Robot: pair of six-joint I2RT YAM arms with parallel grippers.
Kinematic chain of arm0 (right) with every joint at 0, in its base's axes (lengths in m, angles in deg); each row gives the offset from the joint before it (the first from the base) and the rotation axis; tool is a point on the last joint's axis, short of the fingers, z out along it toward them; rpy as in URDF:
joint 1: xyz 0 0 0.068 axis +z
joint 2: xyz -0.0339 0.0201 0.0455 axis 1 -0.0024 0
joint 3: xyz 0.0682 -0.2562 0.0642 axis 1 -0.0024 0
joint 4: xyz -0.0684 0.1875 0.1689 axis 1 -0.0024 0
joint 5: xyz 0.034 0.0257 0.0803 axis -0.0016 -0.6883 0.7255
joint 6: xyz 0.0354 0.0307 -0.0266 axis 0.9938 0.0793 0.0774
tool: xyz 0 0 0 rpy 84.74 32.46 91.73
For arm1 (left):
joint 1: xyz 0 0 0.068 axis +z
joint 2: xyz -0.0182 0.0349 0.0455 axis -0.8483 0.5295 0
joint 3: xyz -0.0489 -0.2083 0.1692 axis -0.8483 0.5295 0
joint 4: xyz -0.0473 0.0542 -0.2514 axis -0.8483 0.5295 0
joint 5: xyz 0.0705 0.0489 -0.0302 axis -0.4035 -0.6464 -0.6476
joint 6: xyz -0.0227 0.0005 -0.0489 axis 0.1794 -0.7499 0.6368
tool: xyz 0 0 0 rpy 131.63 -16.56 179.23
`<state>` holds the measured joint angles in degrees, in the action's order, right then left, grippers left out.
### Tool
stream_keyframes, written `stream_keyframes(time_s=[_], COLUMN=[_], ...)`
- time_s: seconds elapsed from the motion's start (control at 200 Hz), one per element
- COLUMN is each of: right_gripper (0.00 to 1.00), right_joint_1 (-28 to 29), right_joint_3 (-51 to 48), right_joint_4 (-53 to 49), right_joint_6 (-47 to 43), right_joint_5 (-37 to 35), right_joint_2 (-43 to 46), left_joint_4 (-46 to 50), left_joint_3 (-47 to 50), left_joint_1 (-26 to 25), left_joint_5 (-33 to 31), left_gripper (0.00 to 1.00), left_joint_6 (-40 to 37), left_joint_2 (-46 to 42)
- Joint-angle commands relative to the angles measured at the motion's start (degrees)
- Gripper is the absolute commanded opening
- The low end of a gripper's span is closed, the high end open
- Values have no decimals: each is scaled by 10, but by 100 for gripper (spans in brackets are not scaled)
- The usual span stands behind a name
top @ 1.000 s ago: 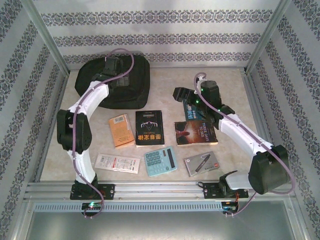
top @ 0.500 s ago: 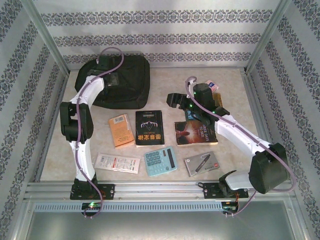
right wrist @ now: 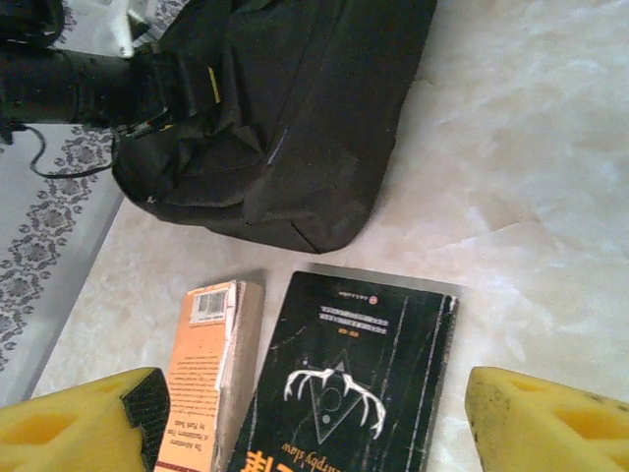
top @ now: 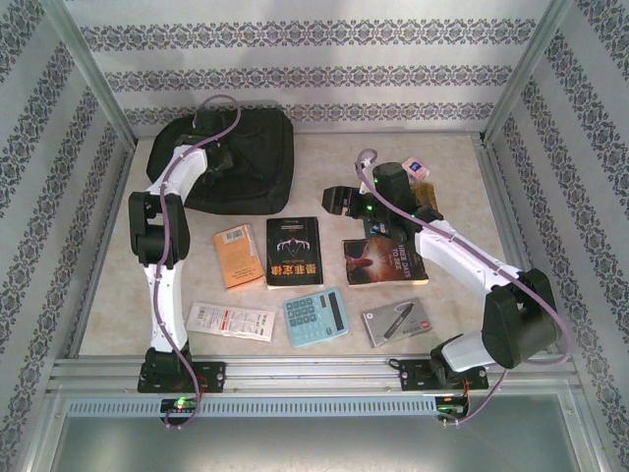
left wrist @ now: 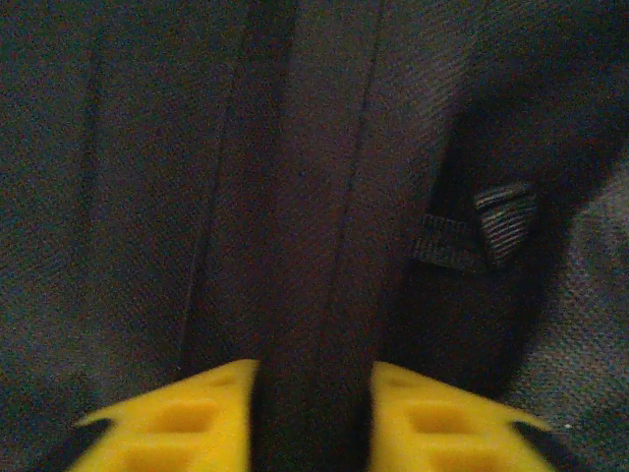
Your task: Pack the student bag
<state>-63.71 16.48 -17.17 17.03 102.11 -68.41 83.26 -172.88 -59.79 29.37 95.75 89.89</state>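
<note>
The student bag (top: 251, 167), a floppy black backpack, lies at the back left of the table. My left gripper (top: 209, 138) is down on its top. In the left wrist view its yellow fingers (left wrist: 177, 423) are clamped on a black strap (left wrist: 319, 246) of the bag. My right gripper (top: 339, 200) hovers open to the right of the bag. In the right wrist view the bag (right wrist: 285, 108) lies beyond a black book (right wrist: 354, 383) and an orange book (right wrist: 201, 383). That gripper (right wrist: 314, 423) is wide apart behind and to the right of the black book, holding nothing.
The black book (top: 294, 252) and orange book (top: 237, 257) lie mid-table, with a dark red book (top: 385, 262) beside them. Near the front lie a white packet (top: 231, 321), a teal calculator (top: 314, 316) and a grey pen box (top: 395, 322). A small box (top: 418, 169) sits back right.
My left gripper has closed onto the bag's strap as the arm lowered onto the bag. My right gripper has moved left toward the black book and narrowed slightly.
</note>
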Motion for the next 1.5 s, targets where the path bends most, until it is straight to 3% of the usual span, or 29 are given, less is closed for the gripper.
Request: stream_keyframes(time_s=[0.0,0.09,0.565,0.859,1.064,1.234,1.369,1.494], right_gripper=[77,75,77,78,82,82,82,79], right_joint_1=[9,12,24,23,24,24,24,24], right_joint_3=[21,25,58,66,74,70,47,17], right_joint_4=[7,2,-54,-78,-84,-76,-53,-16], right_joint_6=[-6,-10,11,24,60,95,157,255], right_joint_5=[19,18,-33,-37,-26,-3,-2,5], right_joint_2=[-6,-6,-3,5,14,16,13,5], left_joint_4=[31,30,111,201,323,316,188,71], left_joint_3=[-16,-15,-144,-222,-257,-190,-27,132], left_joint_1=[15,18,17,-10,-58,-117,-148,-170], left_joint_5=[11,13,-7,17,-22,-1,59,69], left_gripper=[9,0,0,0,0,0,0,0], left_joint_6=[18,28,111,258,377,407,453,534], left_joint_2=[12,0,-83,-102,-105,-122,-179,-238])
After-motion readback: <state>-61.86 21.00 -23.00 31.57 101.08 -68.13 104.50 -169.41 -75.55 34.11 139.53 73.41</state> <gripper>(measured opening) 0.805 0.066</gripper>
